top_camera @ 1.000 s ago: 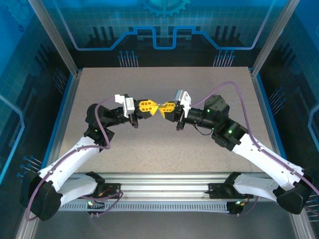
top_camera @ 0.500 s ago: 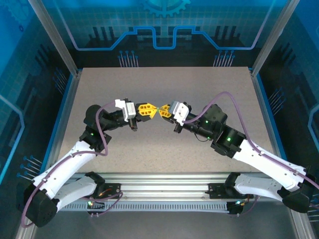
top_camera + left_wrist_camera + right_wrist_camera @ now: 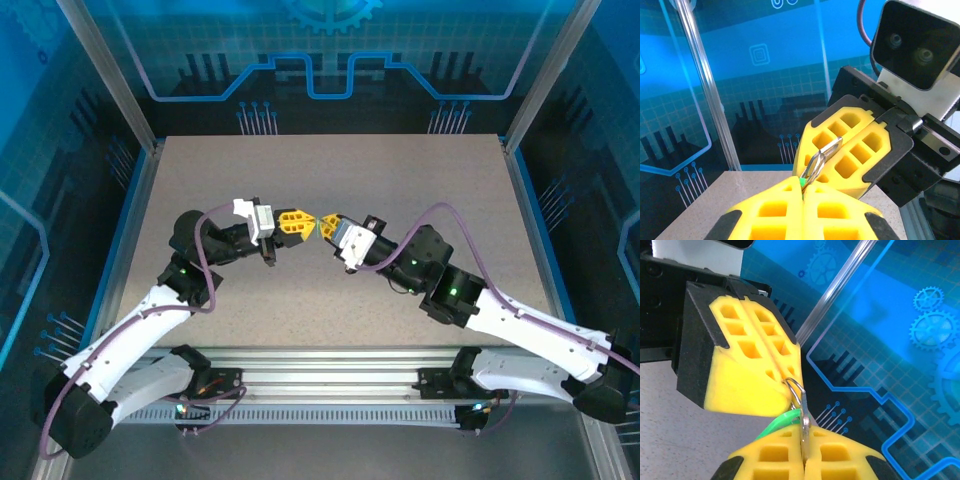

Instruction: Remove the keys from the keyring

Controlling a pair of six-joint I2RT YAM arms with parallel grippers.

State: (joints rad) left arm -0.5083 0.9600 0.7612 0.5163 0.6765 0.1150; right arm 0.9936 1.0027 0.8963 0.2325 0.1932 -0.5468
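Where the left gripper (image 3: pixel 306 222) and the right gripper (image 3: pixel 326 225) meet tip to tip above the middle of the table (image 3: pixel 400 170), the keyring (image 3: pixel 816 164) is held in the air between them. The left one is clamped shut on one end of the wire ring, and the right one is closed on the other end, where a flat metal key (image 3: pixel 804 426) is pinched between its yellow fingers (image 3: pixel 770 455); a green loop (image 3: pixel 782 421) is seen beside the ring
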